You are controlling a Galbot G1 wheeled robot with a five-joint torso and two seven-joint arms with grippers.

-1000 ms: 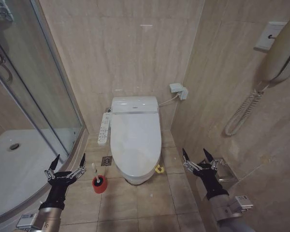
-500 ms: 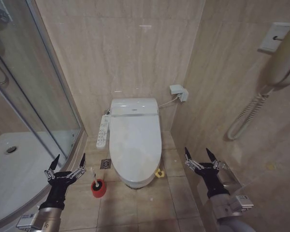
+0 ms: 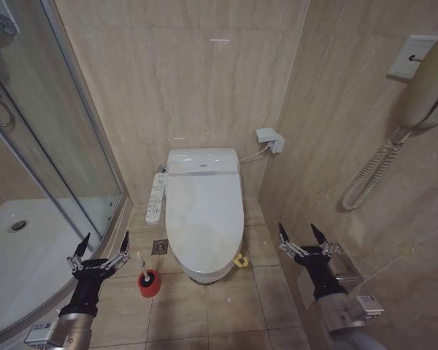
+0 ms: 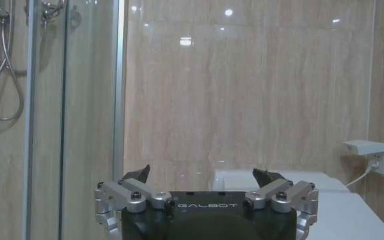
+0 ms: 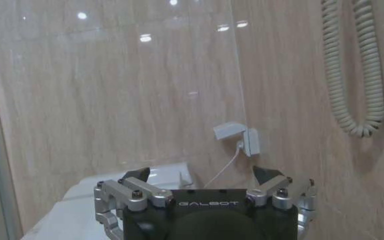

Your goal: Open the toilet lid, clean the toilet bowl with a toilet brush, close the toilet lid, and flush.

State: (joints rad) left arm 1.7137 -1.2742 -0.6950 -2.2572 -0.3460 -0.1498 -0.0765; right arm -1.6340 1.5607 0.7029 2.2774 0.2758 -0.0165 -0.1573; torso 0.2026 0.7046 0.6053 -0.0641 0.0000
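We hold our left gripper [image 3: 100, 244] and right gripper [image 3: 301, 235] raised, jaws spread and empty, flanking the closed lid [image 3: 204, 211], brush [image 3: 141, 267] on the floor.

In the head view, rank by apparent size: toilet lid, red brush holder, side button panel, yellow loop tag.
1. toilet lid, by far the largest.
2. button panel, long and narrow.
3. red brush holder, which sits nearer the camera, so its rank against the panel is less sure.
4. yellow loop tag, smallest.
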